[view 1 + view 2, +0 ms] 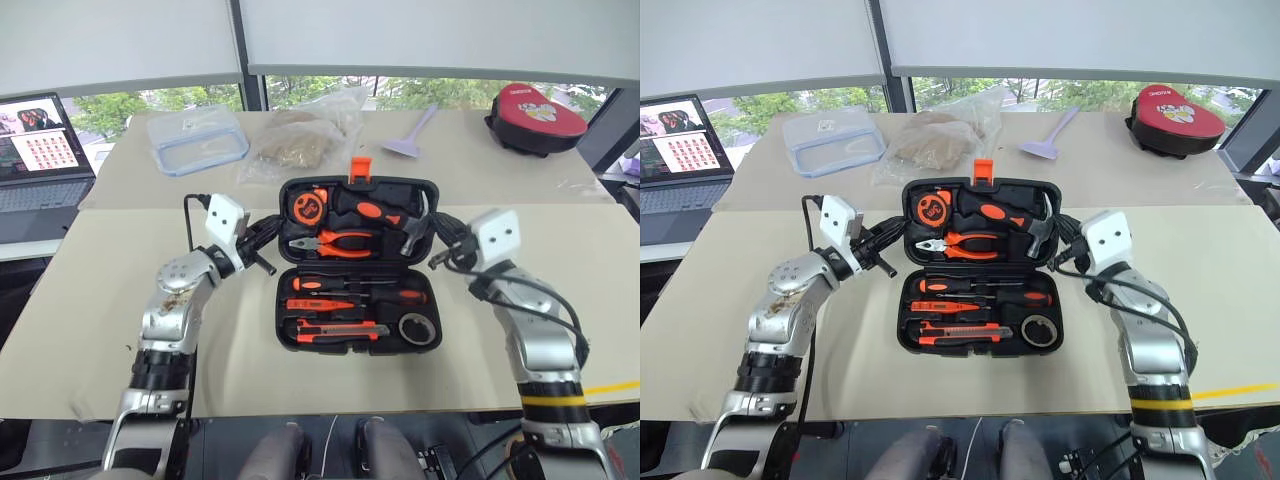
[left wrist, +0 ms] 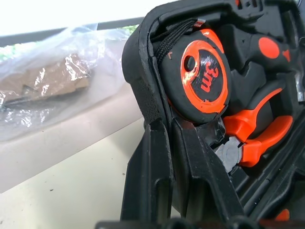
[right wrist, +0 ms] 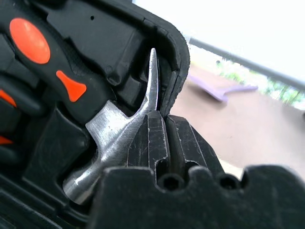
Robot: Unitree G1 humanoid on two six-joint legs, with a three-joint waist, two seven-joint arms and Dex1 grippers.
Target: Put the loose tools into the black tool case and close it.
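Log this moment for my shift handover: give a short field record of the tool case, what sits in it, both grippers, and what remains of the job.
case: black tool case open on the table, lid tilted up, orange latch at far edge
lid half: tape measure, pliers, hammer
base half: screwdrivers, utility knife, tape roll, all in slots
left gripper: shut on the lid's left rim
right gripper: shut on the lid's right rim
remaining: lid not yet closed
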